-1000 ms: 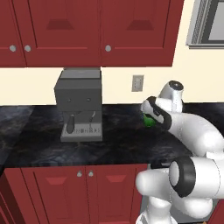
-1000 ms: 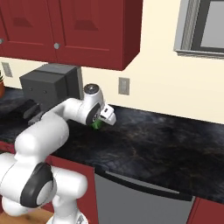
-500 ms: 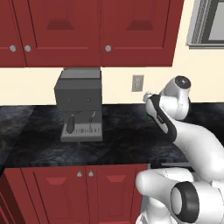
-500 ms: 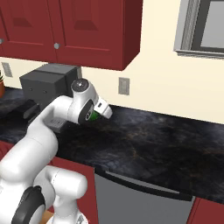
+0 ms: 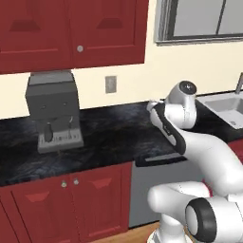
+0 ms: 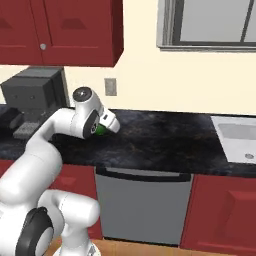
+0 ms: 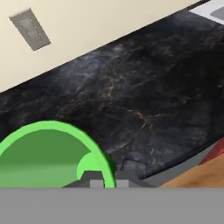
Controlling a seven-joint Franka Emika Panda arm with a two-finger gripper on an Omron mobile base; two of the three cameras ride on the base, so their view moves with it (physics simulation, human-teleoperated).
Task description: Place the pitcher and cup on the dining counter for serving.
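Note:
The cup (image 6: 101,129) is bright green and sits in my gripper (image 6: 106,124), which is shut on it a little above the black wall counter (image 6: 160,142). In the hand view the cup's (image 7: 48,153) green rim and inside take up the lower left, with my gripper (image 7: 104,180) at its rim. From the left base view, my hand (image 5: 155,107) points away toward the wall over the counter (image 5: 109,130). The pitcher and the dining counter are out of view.
A grey coffee machine (image 5: 53,111) stands on the counter to the left. A sink (image 6: 237,135) is set into the counter on the right, under a window (image 6: 210,22). A wall outlet (image 5: 110,84) and red upper cabinets (image 5: 71,28) are behind. A dishwasher front (image 6: 142,205) is below.
The whole scene has slid left in both base views, so the cameras moved right: the coffee machine is now further left and the sink and window came in. The grip on the cup is unchanged.

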